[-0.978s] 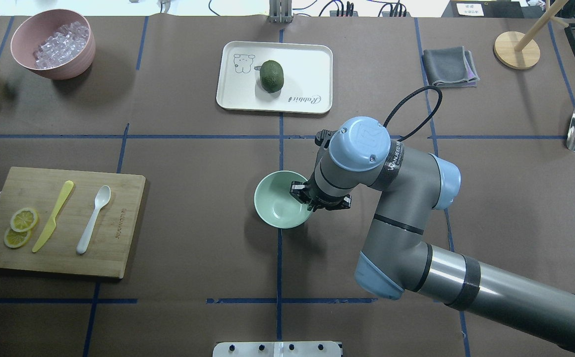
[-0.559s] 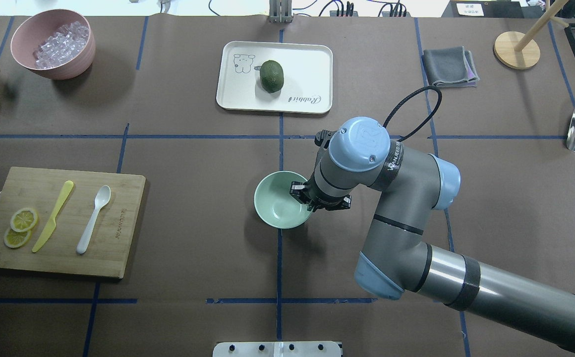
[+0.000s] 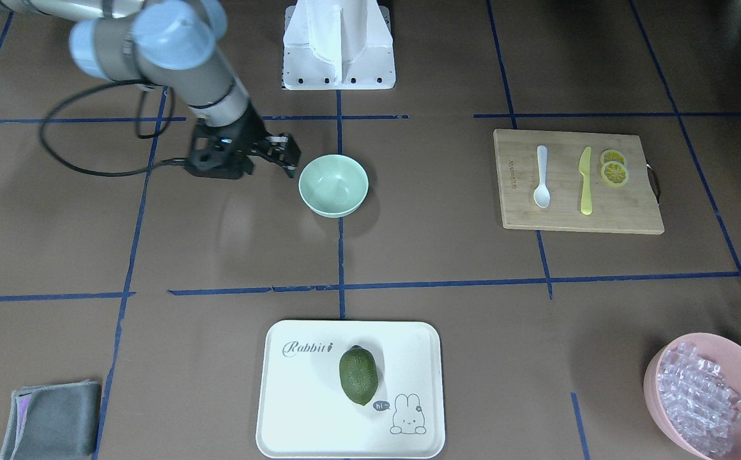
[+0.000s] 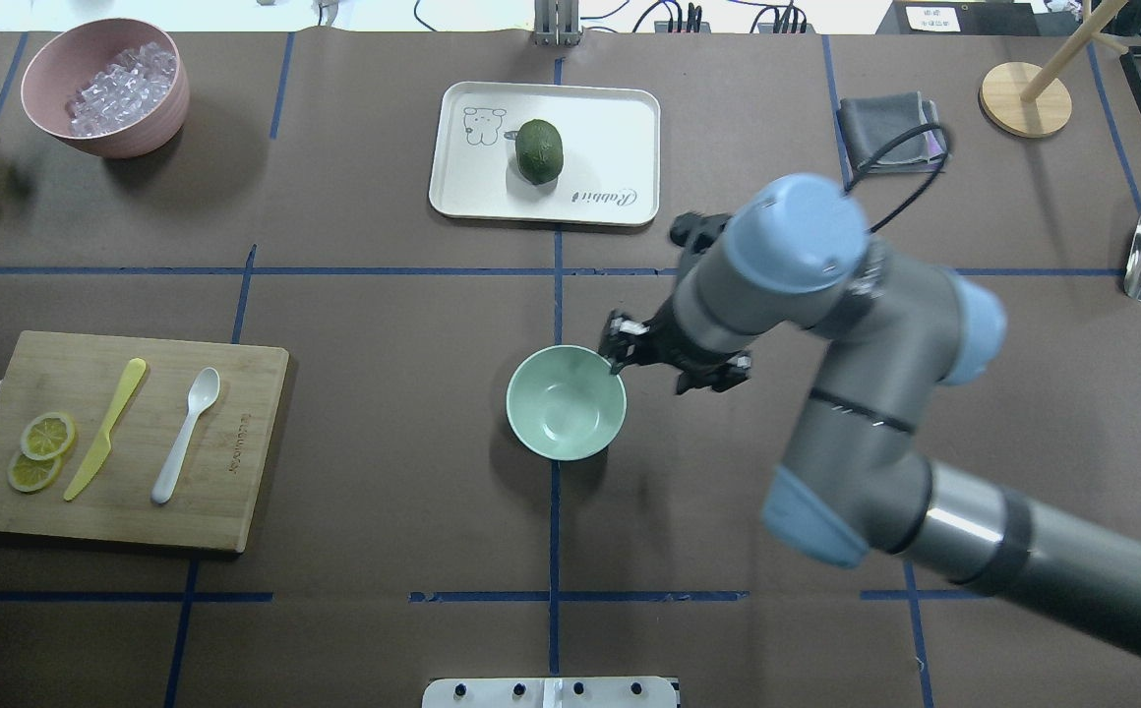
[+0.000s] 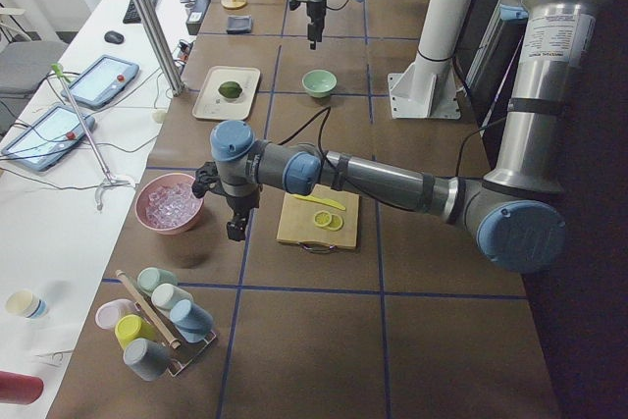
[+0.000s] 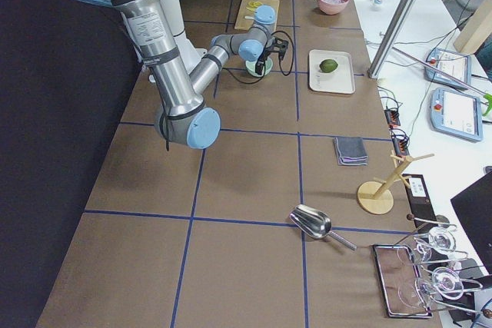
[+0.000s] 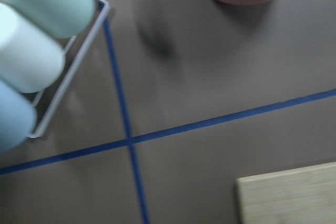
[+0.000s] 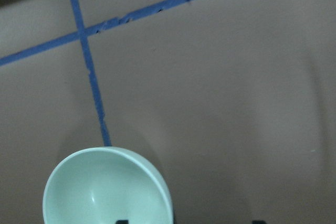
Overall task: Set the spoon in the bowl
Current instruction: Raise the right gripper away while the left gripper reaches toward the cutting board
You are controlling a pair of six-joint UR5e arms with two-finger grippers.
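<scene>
Spoon [image 4: 186, 434] on board [image 4: 138, 521] nr knife [image 4: 106, 428], bowl [image 4: 531, 413] apart.

The bench [image 4: 384, 295] is brown, crossed by a grid of blue tape. The bowl [image 4: 566, 401] is plain pale mint green. The spoon [image 4: 185, 435] is white, the knife [image 4: 105, 428] yellow, the lemon slices [image 4: 39, 450] yellow with paler flesh, and the board [image 4: 216, 511] light wood. The tray [image 4: 610, 118] is cream with a line-drawn rabbit and grey script; the fruit [image 4: 539, 150] is dark green. The pink bowl [image 4: 138, 138] has clear cubes [image 4: 123, 84]. The cloth [image 3: 57, 409] is grey with a purple edge. The arm [image 4: 866, 315] is grey with pale blue caps.
</scene>
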